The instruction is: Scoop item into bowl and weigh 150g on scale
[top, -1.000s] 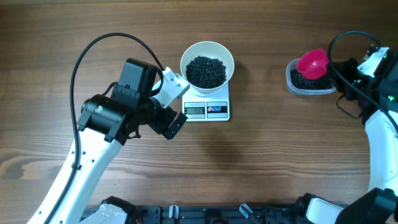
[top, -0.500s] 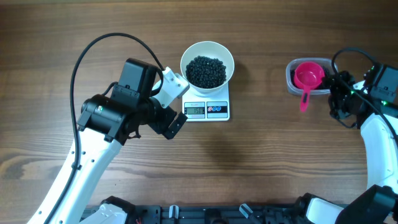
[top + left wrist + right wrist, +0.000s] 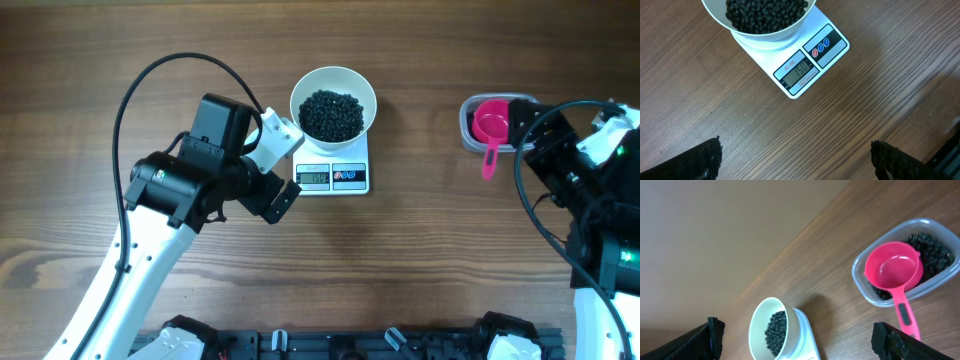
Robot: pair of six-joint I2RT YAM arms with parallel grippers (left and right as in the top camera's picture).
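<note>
The white bowl (image 3: 765,41) of black beans (image 3: 765,12) sits on the scale (image 3: 832,47), directly ahead of the left claw (image 3: 797,160), which gapes empty. The right claw (image 3: 800,342), likewise released, is well apart from the bowl, near the tub (image 3: 932,222) where the pink scoop (image 3: 893,272) rests, handle toward the near edge of the table.

The scale (image 3: 837,44) carries the only legible writing. Its grey display (image 3: 801,71), seen from the left wrist, shows the digits 150. The fine print just above the display and the marks on the three round buttons (image 3: 815,51) are too small to read.
</note>
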